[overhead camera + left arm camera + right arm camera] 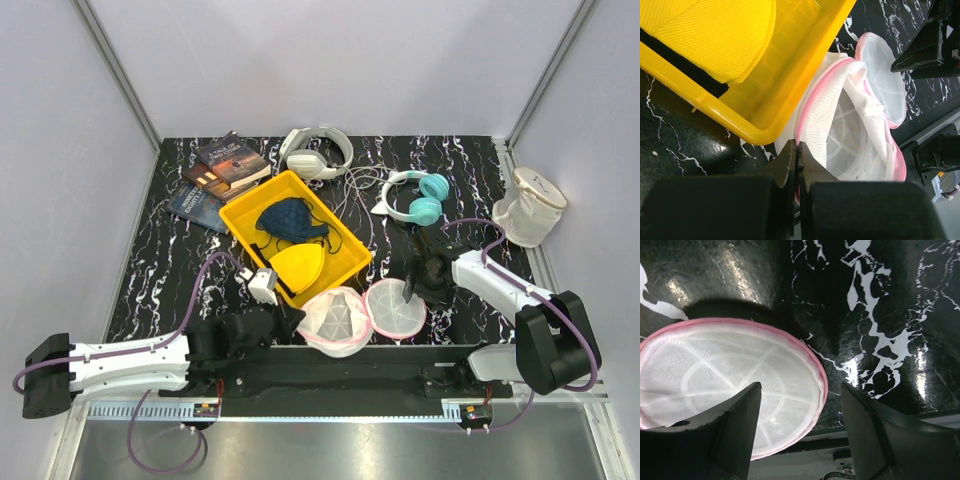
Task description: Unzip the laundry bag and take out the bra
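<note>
Beneath right jaws: laundry bag.

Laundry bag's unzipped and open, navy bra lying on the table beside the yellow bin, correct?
No. The laundry bag is unzipped and open, but the navy bra lies inside the yellow bin, not beside it; the top view shows this.

No writing is legible anywhere; the lettering on the books is too small to read.
</note>
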{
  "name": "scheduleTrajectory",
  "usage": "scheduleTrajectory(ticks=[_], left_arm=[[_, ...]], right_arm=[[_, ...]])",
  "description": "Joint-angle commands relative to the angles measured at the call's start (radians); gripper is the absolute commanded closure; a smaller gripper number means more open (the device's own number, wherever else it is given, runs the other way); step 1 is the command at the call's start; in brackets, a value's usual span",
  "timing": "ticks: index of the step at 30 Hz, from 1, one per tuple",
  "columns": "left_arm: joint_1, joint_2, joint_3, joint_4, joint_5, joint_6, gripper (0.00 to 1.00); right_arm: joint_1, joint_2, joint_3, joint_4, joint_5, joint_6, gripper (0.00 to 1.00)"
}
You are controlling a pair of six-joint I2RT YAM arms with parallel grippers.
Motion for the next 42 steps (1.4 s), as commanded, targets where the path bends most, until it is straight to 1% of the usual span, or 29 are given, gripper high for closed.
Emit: scheduleTrajectory(ticks=[1,4,8,9,12,15,19,20,21,24,26,27,29,30,32,36,37,42], left_arm=[[0.001,-0.029,0.012,0.05,-0.012,0.011,1.0],[0.002,-0.046,0.001,0.049,-0.014,0.007,1.0],[0.002,-0.06,-0.001,0.047,-0.02,0.01,1.0],[0.002,-0.06,-0.002,0.049,-0.02,0.011,1.0],[0.002,-0.058,0.002,0.047,-0.015,0.013,1.0],[0.002,-0.057,-0.001,0.047,-0.012,0.013,1.0],[0.002,-0.067,0.002,0.035,-0.015,0.014,1.0],[0.001,-0.072,0.002,0.032,-0.02,0.015,1.0],[0.001,-0.076,0.002,0.03,-0.023,0.015,1.0],[0.002,-0.086,0.005,0.015,-0.029,0.015,1.0],[0.002,-0.089,0.004,0.007,-0.029,0.013,1.0],[0.004,-0.089,0.005,0.009,-0.029,0.016,1.0],[0.002,-0.084,0.008,0.004,-0.027,0.022,1.0],[0.002,-0.08,0.01,0.003,-0.027,0.024,1.0],[0.002,-0.063,0.018,0.003,-0.024,0.031,1.0],[0.004,-0.012,0.031,0.021,-0.017,0.044,1.0],[0.004,-0.006,0.034,0.033,-0.014,0.05,1.0],[0.004,0.049,0.044,0.081,0.0,0.059,1.0]], right_arm=[[-0.016,0.008,0.003,0.01,0.062,0.046,0.3],[-0.016,0.012,-0.006,0.008,0.07,0.067,0.34],[-0.018,0.035,-0.014,0.007,0.064,0.086,0.36],[-0.018,0.049,-0.015,0.008,0.061,0.098,0.38],[-0.015,0.066,-0.029,0.022,0.058,0.118,0.41],[-0.015,0.072,-0.029,0.03,0.076,0.126,0.49],[-0.016,0.121,-0.009,0.033,0.082,0.121,0.59],[-0.015,0.129,-0.007,0.039,0.084,0.119,0.65],[-0.015,0.141,-0.007,0.042,0.087,0.118,0.68],[-0.015,0.141,-0.01,0.053,0.081,0.115,0.74],[-0.015,0.13,-0.01,0.053,0.073,0.109,0.78],[-0.016,0.115,-0.01,0.053,0.061,0.104,0.85],[-0.016,0.089,0.008,0.024,0.059,0.098,0.91],[-0.016,0.062,0.017,0.012,0.061,0.092,0.96],[-0.015,0.031,0.058,-0.036,0.062,0.067,1.0],[-0.016,-0.035,0.146,-0.11,0.045,-0.026,1.0],[-0.015,-0.041,0.185,-0.154,0.045,-0.04,1.0],[-0.013,-0.029,0.337,-0.275,0.062,-0.12,1.0]])
